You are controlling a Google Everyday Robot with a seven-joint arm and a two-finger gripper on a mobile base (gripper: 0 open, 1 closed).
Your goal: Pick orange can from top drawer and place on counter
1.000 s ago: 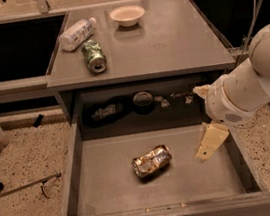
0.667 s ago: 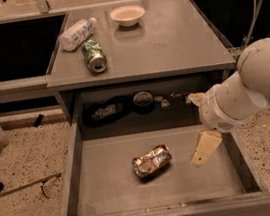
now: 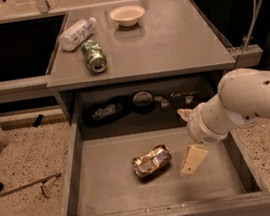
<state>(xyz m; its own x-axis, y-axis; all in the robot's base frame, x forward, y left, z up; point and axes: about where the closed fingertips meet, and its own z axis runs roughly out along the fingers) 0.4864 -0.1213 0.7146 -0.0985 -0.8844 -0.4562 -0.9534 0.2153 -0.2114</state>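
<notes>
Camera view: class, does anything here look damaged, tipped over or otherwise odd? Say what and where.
The orange can lies crumpled on its side in the top drawer. On the counter, the green can and white bottle also lie toppled. The claw hangs in the drawer just beside the orange can, apart from it.

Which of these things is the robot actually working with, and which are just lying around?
In the job: orange can, top drawer, counter, gripper low in the drawer, right of the can.
Lying about: green can, white bottle, bowl.
</notes>
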